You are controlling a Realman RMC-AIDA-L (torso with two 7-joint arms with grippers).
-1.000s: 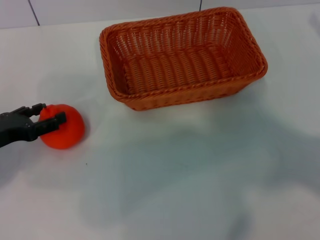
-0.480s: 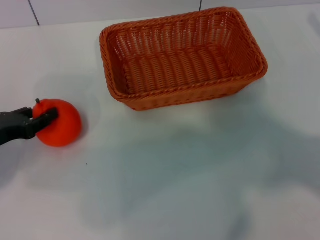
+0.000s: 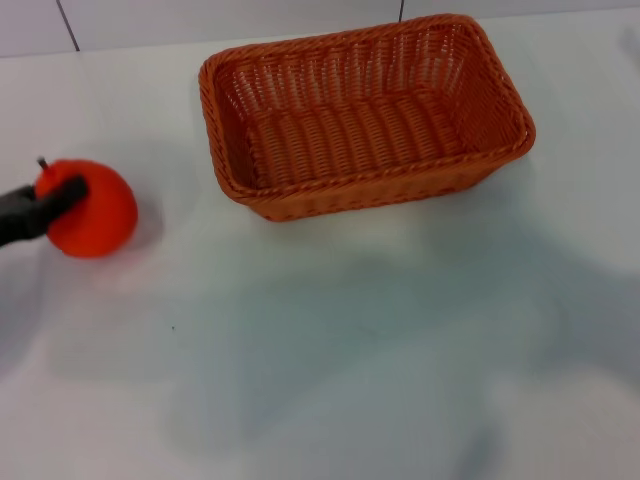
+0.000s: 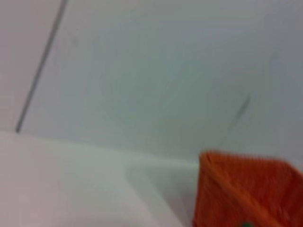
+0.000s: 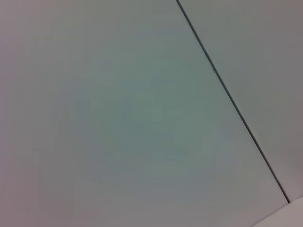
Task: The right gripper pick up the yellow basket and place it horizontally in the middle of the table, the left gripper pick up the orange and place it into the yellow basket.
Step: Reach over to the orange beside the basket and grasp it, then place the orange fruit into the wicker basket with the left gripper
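The orange-brown wicker basket (image 3: pixel 365 115) stands empty at the back middle of the white table, long side across. A blurred corner of the basket (image 4: pixel 246 194) shows in the left wrist view. The orange (image 3: pixel 92 212) is at the far left, lifted off the table, with its dark stem up. My left gripper (image 3: pixel 58 195) is shut on the orange, coming in from the left edge of the head view. My right gripper is out of view; its wrist view shows only wall.
The white table (image 3: pixel 350 340) spreads in front of the basket. A white wall with dark seams (image 3: pixel 66 24) runs behind the table's far edge.
My left gripper closed on the orange and has lifted it up and to the left. The basket has not moved.
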